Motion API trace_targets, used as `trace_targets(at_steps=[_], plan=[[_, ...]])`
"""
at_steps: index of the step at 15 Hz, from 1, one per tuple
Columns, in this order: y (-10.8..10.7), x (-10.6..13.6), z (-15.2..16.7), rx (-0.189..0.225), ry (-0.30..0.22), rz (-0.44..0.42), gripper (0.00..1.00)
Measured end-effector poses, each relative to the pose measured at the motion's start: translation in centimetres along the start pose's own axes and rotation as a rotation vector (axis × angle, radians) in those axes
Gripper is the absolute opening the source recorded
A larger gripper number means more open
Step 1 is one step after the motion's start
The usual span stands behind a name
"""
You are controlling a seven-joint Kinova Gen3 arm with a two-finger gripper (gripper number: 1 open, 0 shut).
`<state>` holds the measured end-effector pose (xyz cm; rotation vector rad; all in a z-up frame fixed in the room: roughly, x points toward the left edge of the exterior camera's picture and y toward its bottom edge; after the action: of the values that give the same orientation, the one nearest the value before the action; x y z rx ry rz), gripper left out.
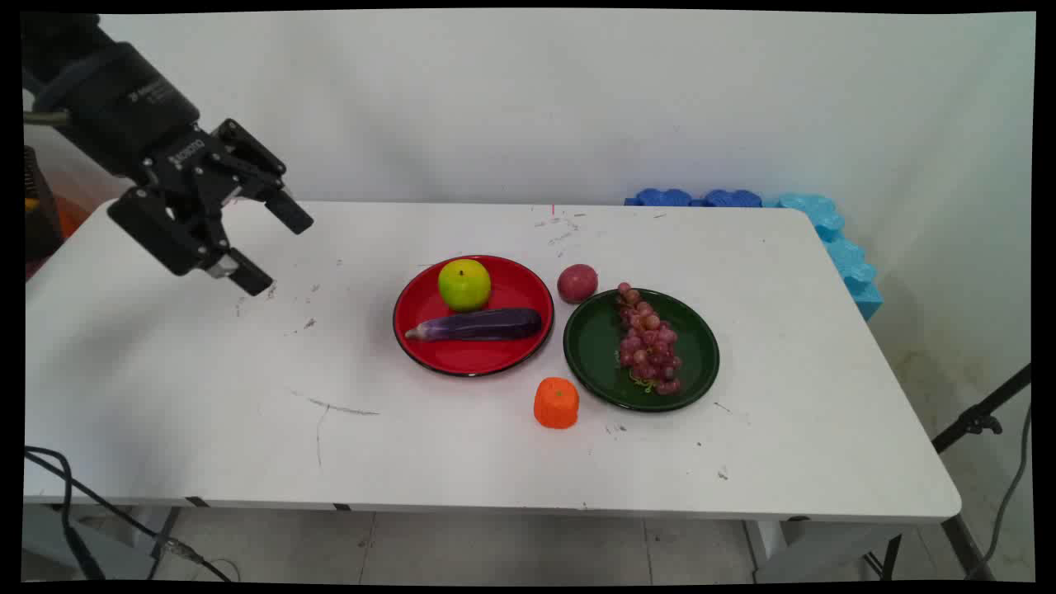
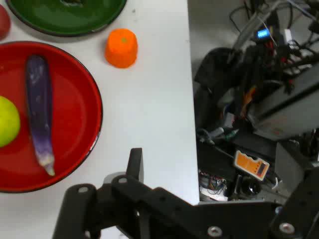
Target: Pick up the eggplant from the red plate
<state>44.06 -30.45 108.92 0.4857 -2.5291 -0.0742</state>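
Observation:
My black gripper [image 1: 271,247] hangs open and empty above the table's [image 1: 206,396] far left part, well to the left of the fruit. A red plate [image 1: 429,351] carries a green apple [image 1: 464,284] and a purple eggplant [image 1: 478,325]. Right of it, a dark green plate [image 1: 598,346] holds red grapes [image 1: 648,342]. A reddish round fruit [image 1: 577,283] lies behind the two plates, and an orange fruit [image 1: 556,403] in front of them. The hand view shows one finger [image 2: 134,163] over bare table, beside the red plate [image 2: 75,94], eggplant [image 2: 39,109], apple [image 2: 7,122], orange fruit [image 2: 121,47] and green plate [image 2: 65,22].
Blue foam blocks [image 1: 825,223] line the table's far right corner. A black stand leg [image 1: 978,421] and cables [image 1: 74,503] sit beside and below the table. In the hand view the table's edge [image 2: 192,99] drops to a clutter of electronics [image 2: 254,114].

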Motion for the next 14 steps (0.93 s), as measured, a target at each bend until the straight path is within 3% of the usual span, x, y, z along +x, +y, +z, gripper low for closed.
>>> trace_targets(at_steps=[7,14], plan=[[-1.4,3.4,3.2,0.074,0.005,-0.099,1.0],[-5.8,5.7,10.8,0.171,-0.073,-0.134,1.0]])
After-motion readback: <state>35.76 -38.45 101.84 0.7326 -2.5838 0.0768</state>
